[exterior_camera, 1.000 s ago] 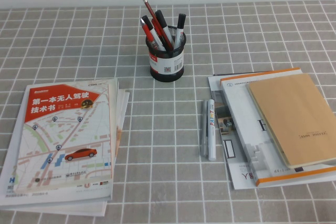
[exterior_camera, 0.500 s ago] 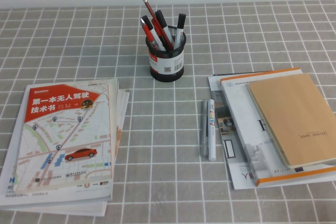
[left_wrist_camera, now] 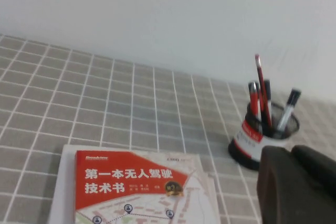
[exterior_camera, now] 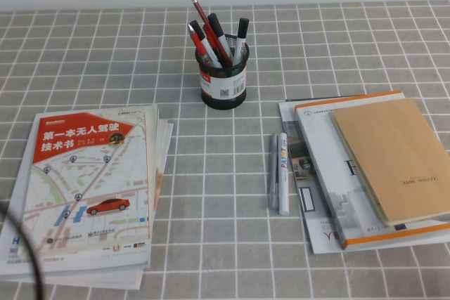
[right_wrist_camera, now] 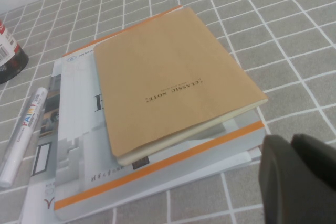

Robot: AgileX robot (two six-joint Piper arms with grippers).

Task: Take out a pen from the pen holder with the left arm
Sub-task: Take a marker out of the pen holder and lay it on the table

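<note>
Find the pen holder [exterior_camera: 223, 79] at about 12 o'clock on the desk [exterior_camera: 211, 244], upright on the far half and well apart from everything else. Count a handful of pens [exterior_camera: 214, 36] in it, caps up, long axes near vertical but fanned: the red pencil [exterior_camera: 206, 22] leaning toward 11 o'clock and rising highest, the black-capped marker [exterior_camera: 241, 33] at the rim's 2 o'clock side nearly straight. Ignore the loose marker [exterior_camera: 283, 173] lying flat at 4 o'clock, just beside the stack of books [exterior_camera: 394, 166]; not in the holder, so not the target.

Place the left gripper [left_wrist_camera: 292, 156] outside the high view, low at roughly 8 o'clock, judging by its wrist camera looking across the top edge of the red map booklet [exterior_camera: 88, 187]. See its fingers pressed together with nothing between them. Reckon the holder to lie toward 1 o'clock from those fingers, well apart, with the booklet between. Place the right gripper [right_wrist_camera: 292, 142] near 5 o'clock by the books, fingers likewise closed on nothing, seemingly parked.

Expect to spread the left fingers first, rise above the pen tips, come in over the booklet and close across one shaft, not along it. Favour an outer marker to spare its neighbours. Pull along the lean, or risk tipping the holder.
</note>
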